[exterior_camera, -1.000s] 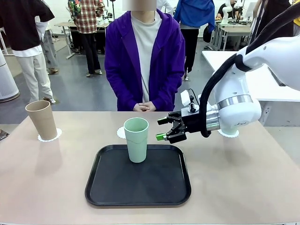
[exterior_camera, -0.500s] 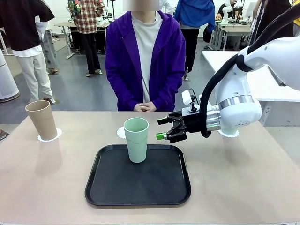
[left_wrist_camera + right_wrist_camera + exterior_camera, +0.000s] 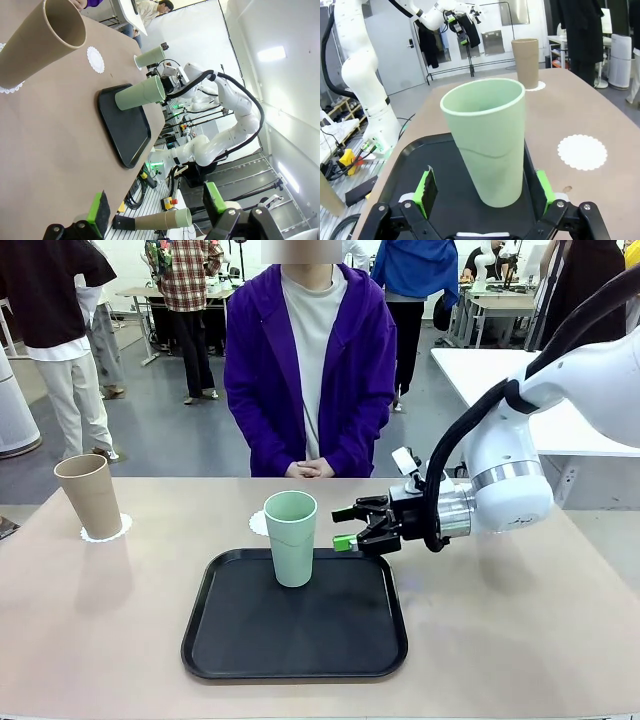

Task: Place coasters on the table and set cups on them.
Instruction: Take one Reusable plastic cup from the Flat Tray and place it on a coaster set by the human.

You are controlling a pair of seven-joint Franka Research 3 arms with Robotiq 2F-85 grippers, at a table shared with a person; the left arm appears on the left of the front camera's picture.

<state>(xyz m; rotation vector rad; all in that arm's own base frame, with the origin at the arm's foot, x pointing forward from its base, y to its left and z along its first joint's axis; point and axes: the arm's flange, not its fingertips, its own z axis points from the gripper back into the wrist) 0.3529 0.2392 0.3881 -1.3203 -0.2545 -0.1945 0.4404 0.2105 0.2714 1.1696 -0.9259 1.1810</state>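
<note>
A pale mint cup (image 3: 291,538) stands upright on the black tray (image 3: 300,660). My right gripper (image 3: 346,526) hangs open just to its right, fingers pointing at it, a small gap between. In the right wrist view the cup (image 3: 487,145) stands ahead of the open gripper (image 3: 485,187), flanked by the green pads (image 3: 427,186). A bare coaster (image 3: 258,523) lies behind the tray. The tan cup (image 3: 88,495) stands on a coaster (image 3: 105,530) at the table's (image 3: 520,640) left. My left gripper (image 3: 155,205) is open and holds nothing, far from the tan cup (image 3: 42,42). A second mint cup (image 3: 150,56) stands by my right arm.
A person in a purple jacket (image 3: 310,370) stands at the far edge, hands clasped. A white-topped table (image 3: 560,410) is behind my right arm. Bare tabletop lies on both sides of the tray. People stand farther back.
My right gripper has come down a little and edged toward the mint cup on the tray. Cups, coasters and tray have not moved.
</note>
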